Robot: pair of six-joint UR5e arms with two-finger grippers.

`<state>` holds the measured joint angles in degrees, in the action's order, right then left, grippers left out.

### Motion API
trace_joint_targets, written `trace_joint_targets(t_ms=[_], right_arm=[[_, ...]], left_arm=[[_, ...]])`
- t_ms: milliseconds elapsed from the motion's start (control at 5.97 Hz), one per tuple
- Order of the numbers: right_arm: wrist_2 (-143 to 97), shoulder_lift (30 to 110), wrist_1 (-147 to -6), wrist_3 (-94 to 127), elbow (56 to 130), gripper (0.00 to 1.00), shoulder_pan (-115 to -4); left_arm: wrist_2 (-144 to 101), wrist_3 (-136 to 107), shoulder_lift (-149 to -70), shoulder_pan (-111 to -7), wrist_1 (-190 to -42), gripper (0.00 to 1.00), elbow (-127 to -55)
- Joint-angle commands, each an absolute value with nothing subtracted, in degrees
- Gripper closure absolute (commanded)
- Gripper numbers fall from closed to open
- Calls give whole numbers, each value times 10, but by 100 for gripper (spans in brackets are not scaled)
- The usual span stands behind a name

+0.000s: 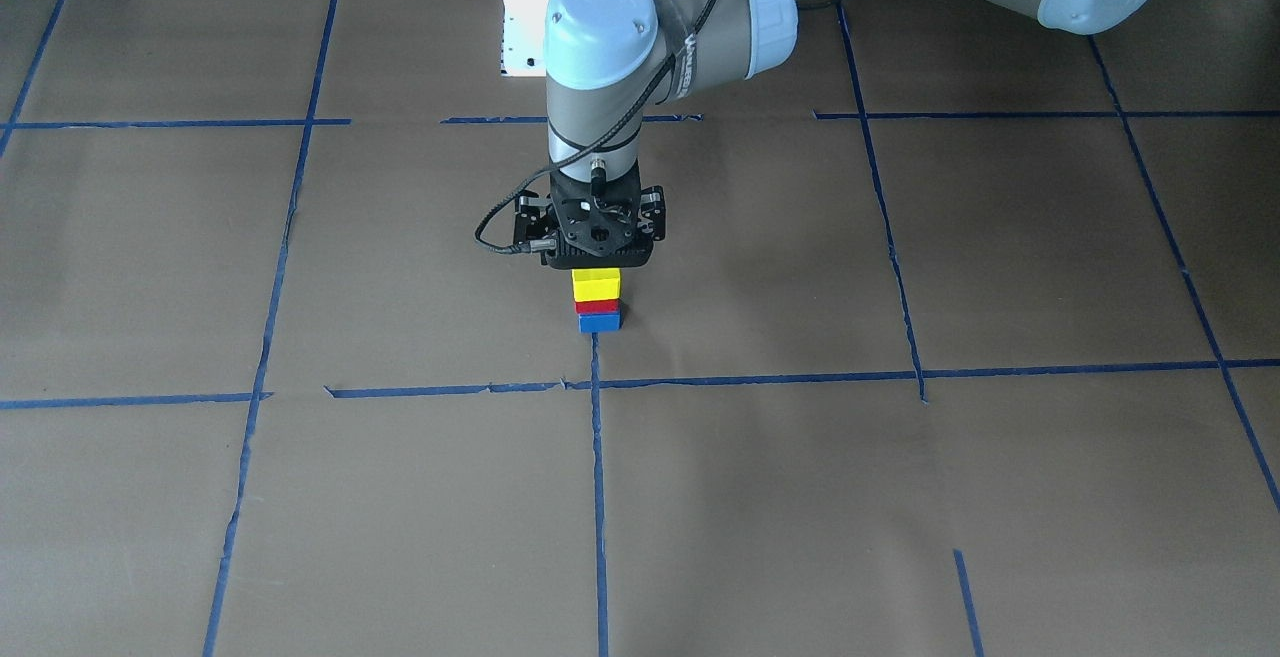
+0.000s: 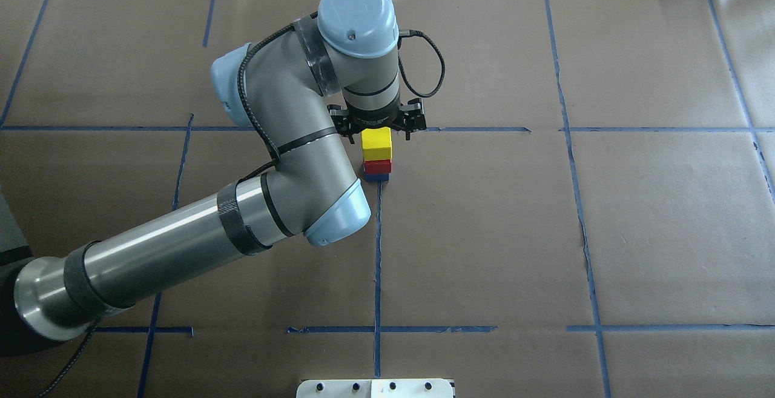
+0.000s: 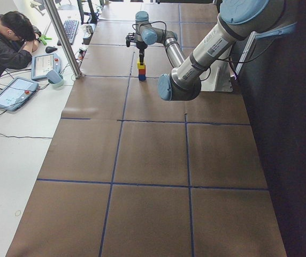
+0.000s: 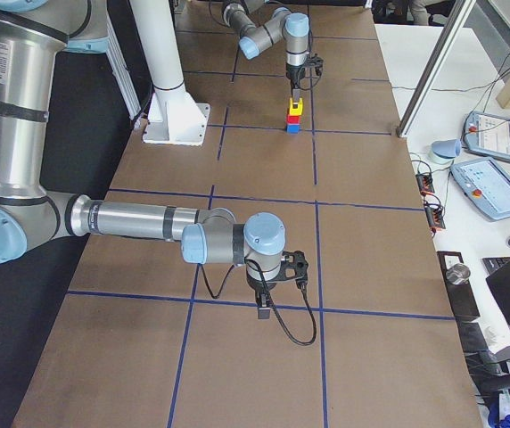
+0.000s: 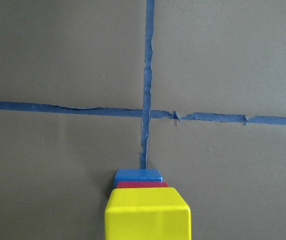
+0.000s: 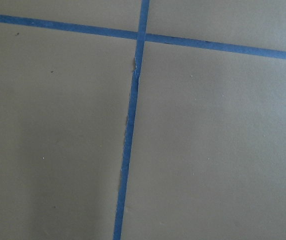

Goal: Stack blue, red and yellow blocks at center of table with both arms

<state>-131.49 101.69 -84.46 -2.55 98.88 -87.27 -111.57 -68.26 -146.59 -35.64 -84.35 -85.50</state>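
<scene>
On the tabletop [image 1: 900, 497], the left gripper [image 1: 598, 255] hangs straight above the yellow block [image 1: 596, 284], stacked on the red block [image 1: 597, 306] and blue block [image 1: 599, 322] beside the tape cross [image 1: 596, 384]. The right gripper [image 4: 262, 310] sits far from that cross. Neither gripper holds anything.

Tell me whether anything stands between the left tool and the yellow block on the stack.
Nothing visible does. The left tool hangs directly over the yellow block, which sits on the red block and the blue block. The tool does not grip the yellow block.
</scene>
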Motion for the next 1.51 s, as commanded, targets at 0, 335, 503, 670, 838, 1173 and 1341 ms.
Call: trace_joint_targets(t_ms=[0,335,503,670,838,1173,1341], right_arm=[[-1315,1016,-845,-25,989,0,-873],[-1317,1017,-845,-25,990,0,-873],[-1317,1017,-845,-25,989,0,-873],[-1317,1017,-845,-25,989,0,-873],[-1317,1017,-845,-25,990,0,-873],[-1317,1017,-845,-25,990,0,-873],[-1317,1017,-845,-25,990,0,-873]], left_arm=[[-1120,-624,-1425,-387,-768,0,-950],[-1190,-456,-1246,-461,-774,0,-1070],[-1234,-333,-1158,-534,-778,0,-1101],[-1295,-195,-1084,-622,-778,0,-1102],[-1333,-65,-1014,-707,-778,0,-1090],[-1335,71,-915,-833,-793,0,-1035],[-1348,99,-885,-865,-796,0,-1016]])
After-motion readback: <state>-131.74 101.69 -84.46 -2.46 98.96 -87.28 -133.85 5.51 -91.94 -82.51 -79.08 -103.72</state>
